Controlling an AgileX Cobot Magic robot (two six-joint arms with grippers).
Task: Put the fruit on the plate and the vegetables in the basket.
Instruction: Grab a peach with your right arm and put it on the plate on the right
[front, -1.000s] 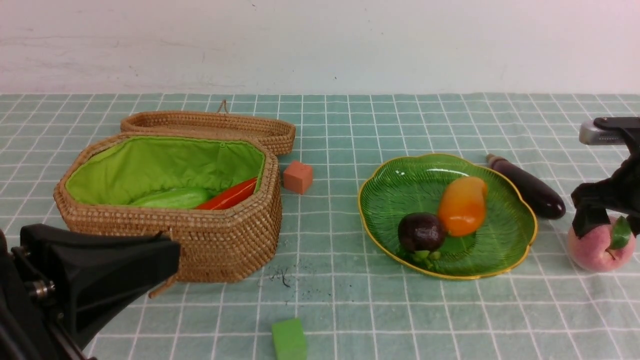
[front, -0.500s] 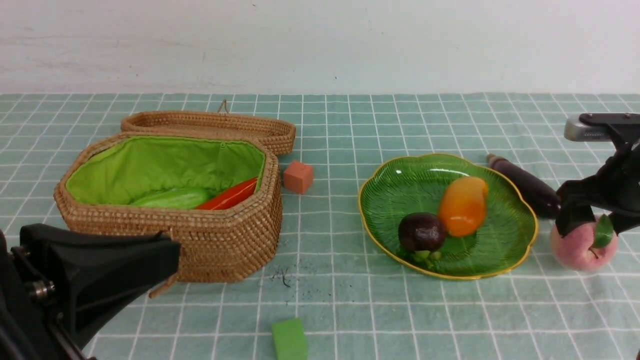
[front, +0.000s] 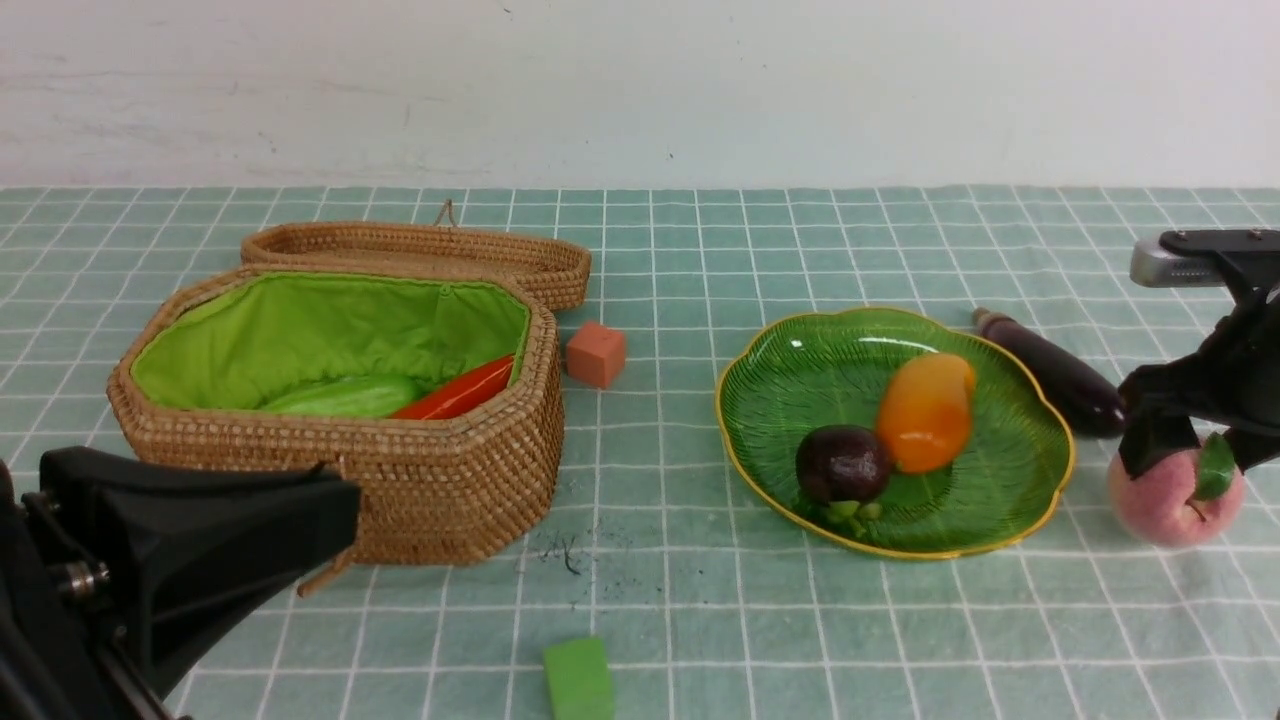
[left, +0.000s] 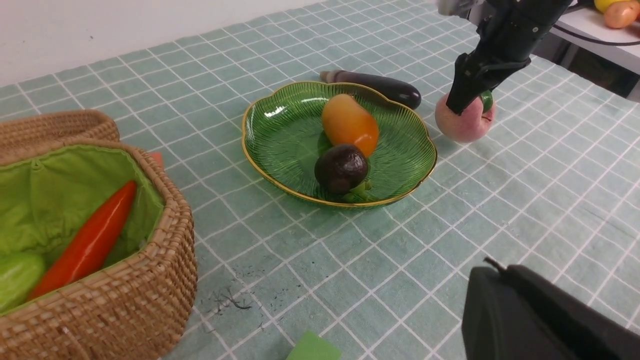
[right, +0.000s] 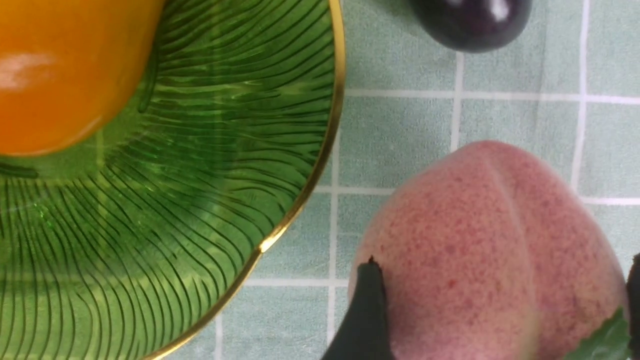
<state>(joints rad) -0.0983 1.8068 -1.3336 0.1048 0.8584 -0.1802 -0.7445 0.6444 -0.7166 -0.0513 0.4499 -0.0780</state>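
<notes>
The pink peach rests on the cloth just right of the green plate. My right gripper comes down over it, one finger on each side of the fruit, open around it. The mango and the mangosteen lie on the plate. Behind the peach lies the dark eggplant, on the cloth. The wicker basket holds the cucumber and the red pepper. My left gripper hangs shut and empty at the near left.
The basket's lid lies behind the basket. An orange cube sits between basket and plate. A green block lies at the front edge. In the left wrist view a side table edge shows beyond the right arm.
My right gripper shifted left toward the plate and the peach went with it, then both eased slightly back right. The left arm has not moved.
</notes>
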